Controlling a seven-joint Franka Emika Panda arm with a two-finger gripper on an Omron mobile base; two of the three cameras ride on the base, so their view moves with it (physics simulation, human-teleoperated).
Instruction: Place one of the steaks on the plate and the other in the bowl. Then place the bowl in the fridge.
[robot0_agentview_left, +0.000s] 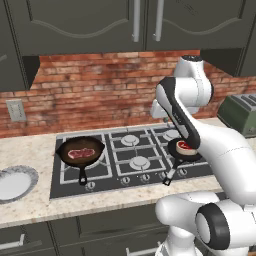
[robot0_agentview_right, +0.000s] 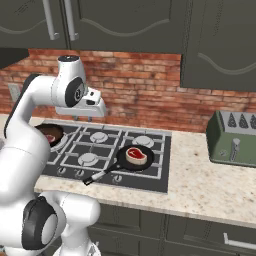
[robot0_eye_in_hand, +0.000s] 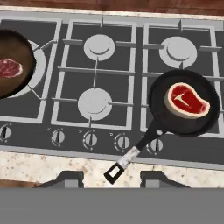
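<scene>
The gripper is held high over the stove, jaws apart and empty, so both steaks in their pans can be surveyed.

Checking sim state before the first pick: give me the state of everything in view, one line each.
Left steak: lying in the left pan.
Right steak: lying in the right pan.
Plate: empty, on the counter left of the stove.
Hand: above the stove's front edge, holding nothing.
Upper cabinets: doors closed.
Toaster: slots empty.
</scene>
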